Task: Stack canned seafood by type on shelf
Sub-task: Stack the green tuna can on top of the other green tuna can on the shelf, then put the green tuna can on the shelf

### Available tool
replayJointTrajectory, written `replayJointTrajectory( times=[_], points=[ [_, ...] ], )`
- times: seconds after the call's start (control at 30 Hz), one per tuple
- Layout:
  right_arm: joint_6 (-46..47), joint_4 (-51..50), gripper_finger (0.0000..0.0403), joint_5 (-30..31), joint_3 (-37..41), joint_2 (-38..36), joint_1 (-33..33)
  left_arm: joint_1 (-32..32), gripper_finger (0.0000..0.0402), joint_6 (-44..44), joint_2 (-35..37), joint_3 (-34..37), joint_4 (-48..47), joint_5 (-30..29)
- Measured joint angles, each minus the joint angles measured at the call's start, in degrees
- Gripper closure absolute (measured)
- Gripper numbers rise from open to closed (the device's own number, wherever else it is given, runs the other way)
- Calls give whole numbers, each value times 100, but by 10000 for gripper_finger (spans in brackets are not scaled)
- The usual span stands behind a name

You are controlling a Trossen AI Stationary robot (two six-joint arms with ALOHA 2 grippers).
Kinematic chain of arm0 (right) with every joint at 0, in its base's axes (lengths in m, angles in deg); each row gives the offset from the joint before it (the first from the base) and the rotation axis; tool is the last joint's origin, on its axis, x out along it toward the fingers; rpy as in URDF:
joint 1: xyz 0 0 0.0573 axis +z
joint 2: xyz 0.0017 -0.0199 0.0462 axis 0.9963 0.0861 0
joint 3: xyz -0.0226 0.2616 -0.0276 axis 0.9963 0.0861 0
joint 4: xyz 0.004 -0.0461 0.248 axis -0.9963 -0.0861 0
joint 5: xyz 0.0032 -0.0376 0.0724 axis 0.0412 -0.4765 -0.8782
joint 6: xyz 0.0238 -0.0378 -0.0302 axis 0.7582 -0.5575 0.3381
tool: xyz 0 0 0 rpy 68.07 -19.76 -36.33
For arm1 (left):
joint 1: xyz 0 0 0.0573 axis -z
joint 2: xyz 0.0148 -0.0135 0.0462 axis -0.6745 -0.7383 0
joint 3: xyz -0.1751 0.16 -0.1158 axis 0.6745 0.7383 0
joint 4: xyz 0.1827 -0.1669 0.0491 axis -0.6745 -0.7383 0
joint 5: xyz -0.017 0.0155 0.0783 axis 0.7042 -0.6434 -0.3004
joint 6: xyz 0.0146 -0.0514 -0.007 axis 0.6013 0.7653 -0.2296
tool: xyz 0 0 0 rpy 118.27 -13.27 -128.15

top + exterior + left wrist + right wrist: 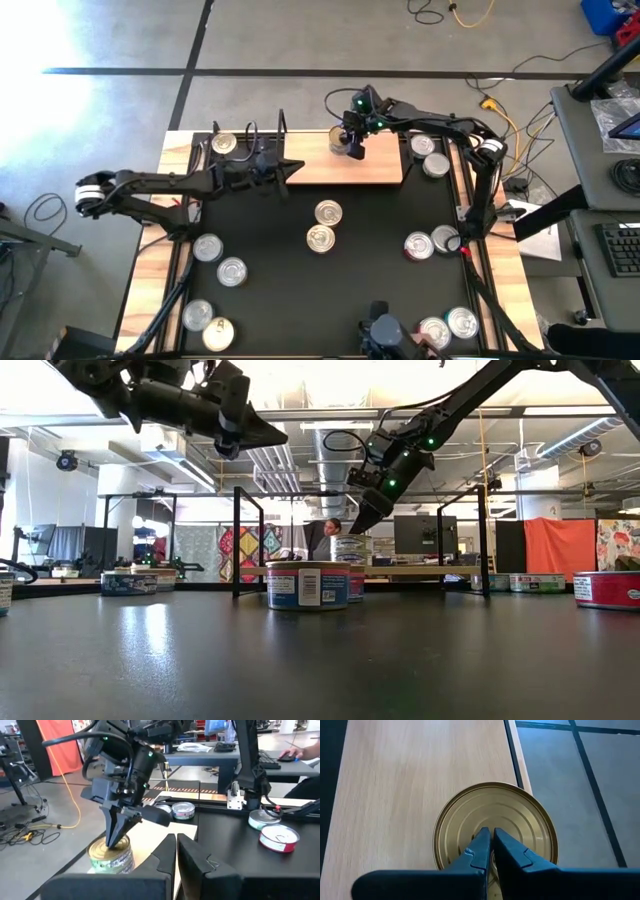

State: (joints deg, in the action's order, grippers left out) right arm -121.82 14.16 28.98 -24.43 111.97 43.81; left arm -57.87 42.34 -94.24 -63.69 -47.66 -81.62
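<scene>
Pressing closed fingertips down on the gold-lidded tin (495, 832) at the shelf (375, 165) board's far edge, right gripper (492, 837) risks nudging it off that edge if it drags sideways; left gripper (290, 168), jaws closed and empty, hovers just beside the shelf.
</scene>
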Motion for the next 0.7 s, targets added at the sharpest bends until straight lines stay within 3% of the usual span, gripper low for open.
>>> replayJointTrajectory(
  times=[0.23, 0.4, 0.53, 0.7],
  points=[
    [-141, -365, 385, 12, -235, -344, 40, 392, 401, -219, 56, 67, -21, -90],
    [151, -879, 385, -82, -253, -797, 320, 973, 401, -979, 54, 132, -181, -166],
    [377, -1259, 385, -420, -4, -1184, 905, 1499, 401, -1103, 66, 153, -150, -107],
    [793, -1040, 385, -400, 589, -1633, 2151, 2020, 401, -1016, 127, 158, -231, -145]
  ],
)
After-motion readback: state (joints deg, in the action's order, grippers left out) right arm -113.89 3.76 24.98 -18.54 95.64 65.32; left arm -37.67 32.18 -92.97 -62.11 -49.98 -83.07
